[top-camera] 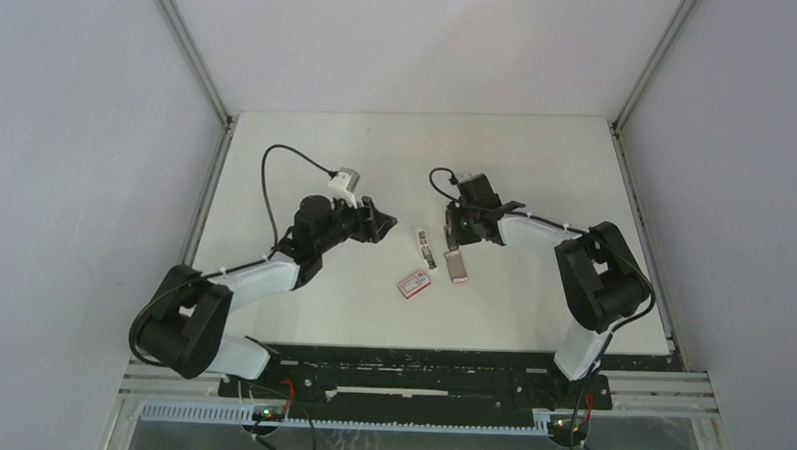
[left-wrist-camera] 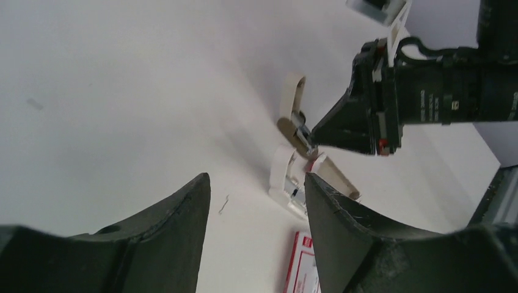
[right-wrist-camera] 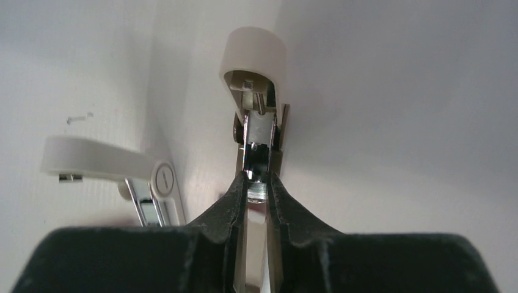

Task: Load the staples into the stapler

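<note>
The small white stapler (top-camera: pixel 426 244) lies open between my grippers. One white arm with a metal rail (right-wrist-camera: pixel 146 183) rests on the table. Just ahead of my right fingertips a white cap (right-wrist-camera: pixel 253 61) stands over a shiny channel; whether the two parts are joined I cannot tell. My right gripper (right-wrist-camera: pixel 257 178) (top-camera: pixel 452 233) is shut on a narrow shiny metal piece at that channel's near end. The flat tray of staples (top-camera: pixel 457 267) (left-wrist-camera: pixel 339 181) lies right under it. My left gripper (left-wrist-camera: pixel 256 180) (top-camera: pixel 377 222) is open and empty, left of the stapler (left-wrist-camera: pixel 282 174).
A red-and-white box sleeve (top-camera: pixel 413 283) (left-wrist-camera: pixel 302 268) lies in front of the stapler. One loose bent staple (left-wrist-camera: pixel 223 204) sits on the white table (top-camera: pixel 307 152) between my left fingers. Grey walls close in the left, right and back edges.
</note>
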Motion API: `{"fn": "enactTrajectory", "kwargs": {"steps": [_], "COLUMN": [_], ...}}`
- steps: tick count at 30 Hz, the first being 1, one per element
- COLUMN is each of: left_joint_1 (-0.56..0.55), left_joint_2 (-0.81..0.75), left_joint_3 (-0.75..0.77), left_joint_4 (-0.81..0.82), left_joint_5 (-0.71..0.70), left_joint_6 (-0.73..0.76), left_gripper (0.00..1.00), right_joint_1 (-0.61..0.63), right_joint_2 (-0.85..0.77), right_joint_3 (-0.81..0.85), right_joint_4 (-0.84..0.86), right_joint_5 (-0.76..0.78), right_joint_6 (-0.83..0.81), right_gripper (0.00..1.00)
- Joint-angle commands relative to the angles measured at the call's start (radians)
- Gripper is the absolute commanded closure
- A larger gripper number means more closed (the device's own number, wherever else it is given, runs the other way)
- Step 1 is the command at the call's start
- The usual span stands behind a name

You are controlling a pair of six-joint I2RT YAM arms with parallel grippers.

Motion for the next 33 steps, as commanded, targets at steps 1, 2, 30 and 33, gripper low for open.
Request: {"fn": "enactTrajectory", "kwargs": {"steps": [1,2,30,33], "left_joint_1": [-0.049,-0.062,-0.171,-0.174], "left_joint_2": [0.092,0.11,0.611,0.624], "left_joint_3": [0.127,0.148,0.617,0.63], "left_joint_4": [0.096,0.098,-0.094,-0.117], "left_joint_5": [0.107,0.115,0.283,0.288], "left_joint_6": [-0.023,-0.018,0.152,0.159], "left_gripper": [0.38,0.38,0.39,0.42], "right_joint_1": [0.007,0.008,-0.013,-0.012], "right_joint_2": [-0.088,-0.107,-0.39,-0.374], "right_joint_3": [-0.069,-0.087,-0.279,-0.276], "right_joint_4": [-0.054,-0.055,0.128,0.134], "right_joint_5": [-0.056,-0.063,-0.147,-0.142], "right_joint_6": [0.04,0.043,0.03,0.03], "right_gripper": [0.92,0.93,0.91,0.91]}}
